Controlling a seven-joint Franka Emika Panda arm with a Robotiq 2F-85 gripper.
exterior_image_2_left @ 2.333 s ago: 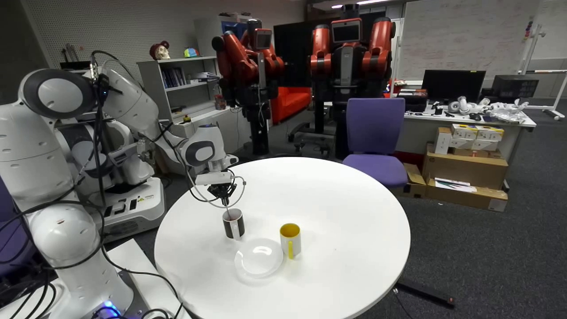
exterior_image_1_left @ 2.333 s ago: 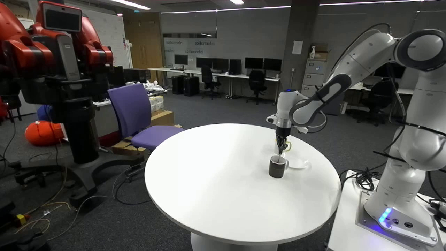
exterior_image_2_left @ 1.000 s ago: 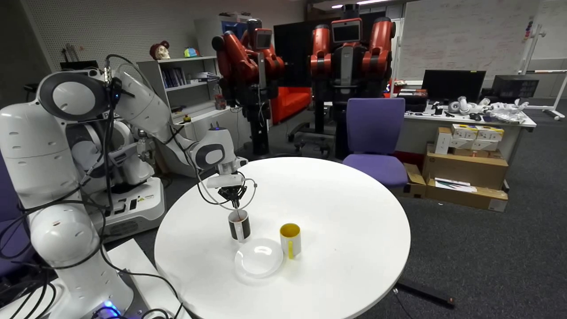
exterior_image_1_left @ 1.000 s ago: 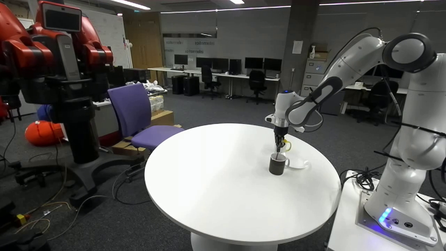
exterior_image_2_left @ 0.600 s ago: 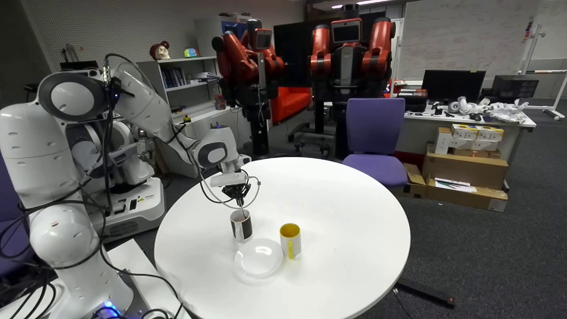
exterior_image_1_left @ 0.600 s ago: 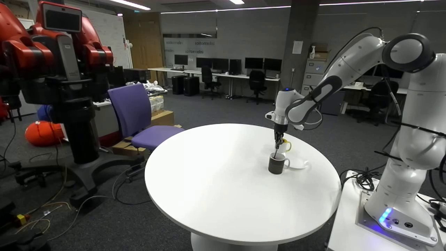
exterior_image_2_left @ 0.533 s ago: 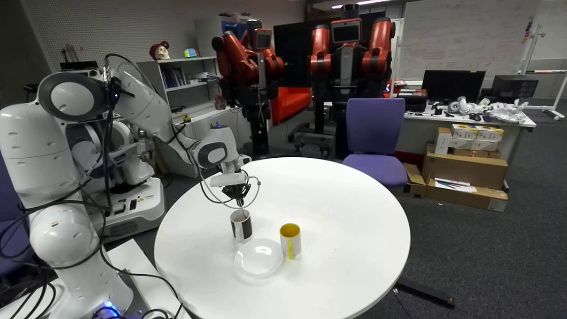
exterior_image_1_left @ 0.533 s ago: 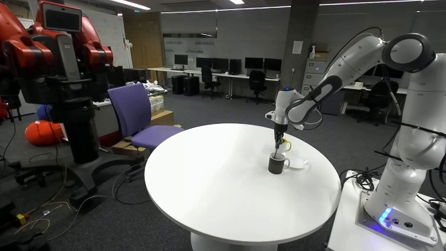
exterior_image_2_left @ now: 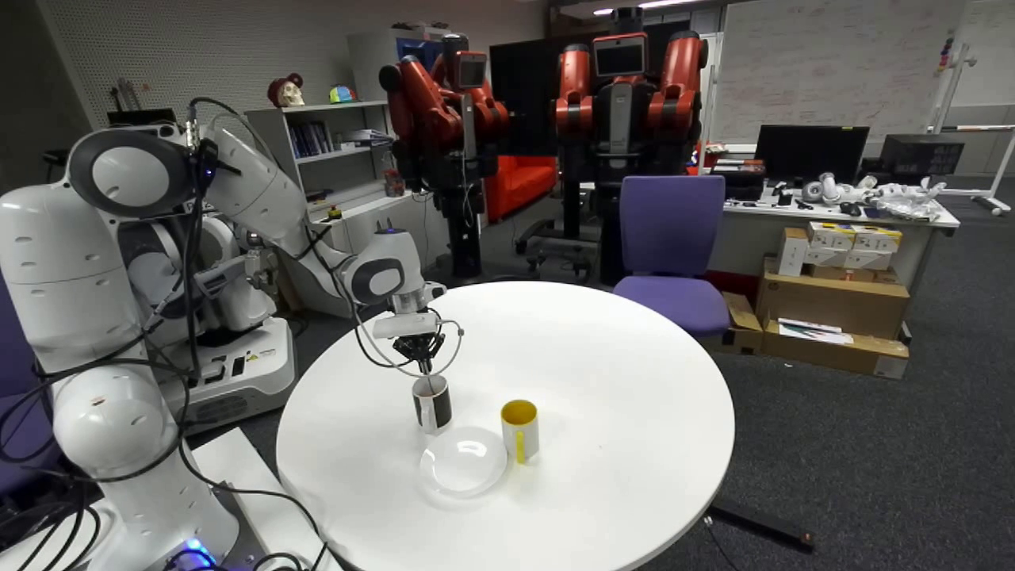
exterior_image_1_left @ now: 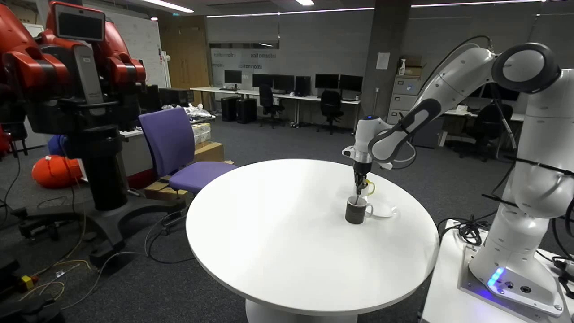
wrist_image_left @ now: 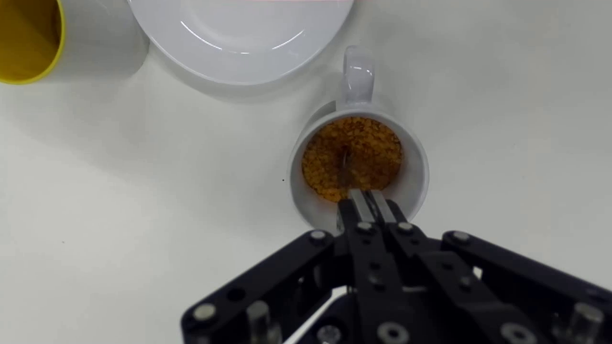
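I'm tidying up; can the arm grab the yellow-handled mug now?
Probably not: the jaws are shut on a thin utensil dipping into the dark mug, though nothing seems to block the yellow-handled mug.

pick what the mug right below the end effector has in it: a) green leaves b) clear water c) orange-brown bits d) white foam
C: the wrist view looks straight into the mug and shows orange-brown bits inside its white walls, just below the end effector.

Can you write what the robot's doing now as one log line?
Gripper: pinching thin utensil | Lower end: inside dark mug | Contents: orange-brown bits | Nearby: white plate, yellow-lined mug
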